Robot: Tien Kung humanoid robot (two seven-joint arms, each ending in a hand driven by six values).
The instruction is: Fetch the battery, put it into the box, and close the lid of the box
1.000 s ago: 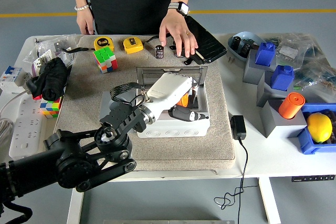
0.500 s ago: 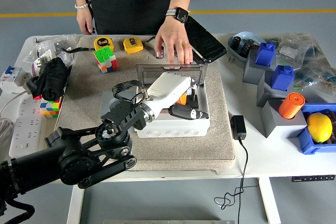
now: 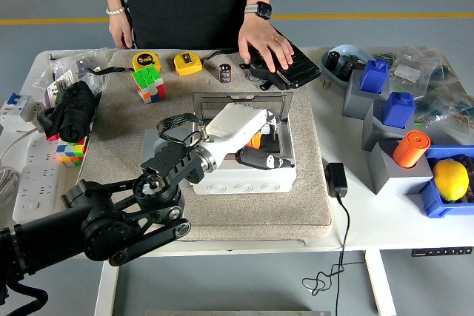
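Observation:
A white box (image 3: 244,177) stands on the grey mat, its lid (image 3: 241,100) open and lying back behind it. My left hand (image 3: 238,125), white-backed, reaches down into the box from the left. An orange battery (image 3: 258,139) shows inside the box just under the palm; whether the hand still holds it is hidden. A small black cylinder (image 3: 224,72) stands on the mat behind the lid. My right arm is out of view.
A person at the far side rests one hand (image 3: 266,46) on a black case (image 3: 295,66). Two tape measures (image 3: 187,62), cube puzzles (image 3: 149,83) and a black cloth (image 3: 74,111) lie left. Bins, an orange cylinder (image 3: 409,149) and a lemon (image 3: 451,179) stand right. A black adapter (image 3: 336,179) lies beside the mat.
The person's hand left the back edge of the lid and moved right onto the black case. My left hand stayed in the box, almost still.

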